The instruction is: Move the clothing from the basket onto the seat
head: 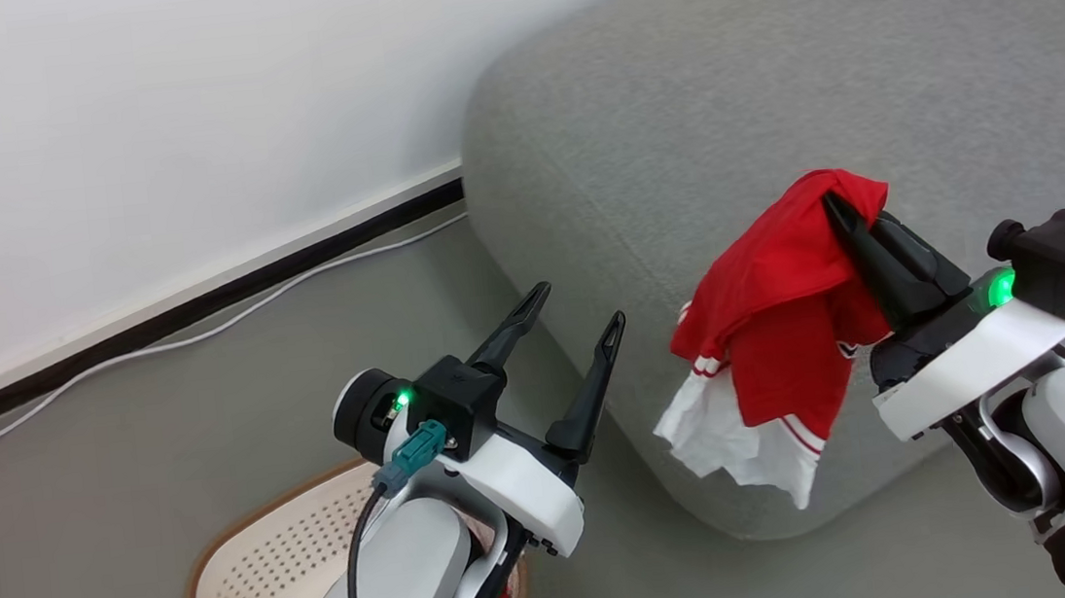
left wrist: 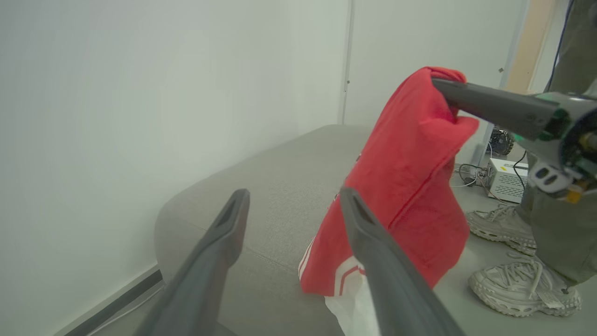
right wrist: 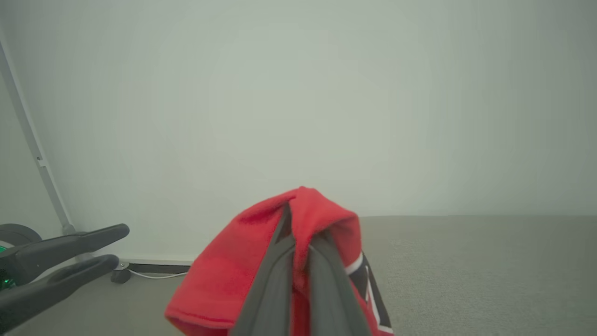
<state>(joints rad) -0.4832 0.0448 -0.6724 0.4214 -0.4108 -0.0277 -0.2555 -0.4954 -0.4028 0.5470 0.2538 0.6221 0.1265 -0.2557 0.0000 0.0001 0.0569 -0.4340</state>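
A red garment with white trim point(head: 781, 343) hangs in the air over the front edge of the light-grey sofa point(head: 765, 71), with my right gripper point(head: 838, 207) shut on its top fold. The same cloth point(left wrist: 410, 186) droops beside the sofa point(left wrist: 280, 186) in the left wrist view, and it wraps my shut right gripper point(right wrist: 298, 219). My left gripper point(head: 580, 306) stands open and empty above the cream basket point(head: 265, 569), left of the garment. The left arm hides most of the basket's inside; a scrap of red shows at its rim.
A white wall with a dark baseboard point(head: 182, 308) and a white cable point(head: 204, 335) runs along the grey floor on the left. A person's pale sneakers point(left wrist: 522, 284) and trouser legs stand right of the sofa, near a small white box point(left wrist: 508, 179) with wires.
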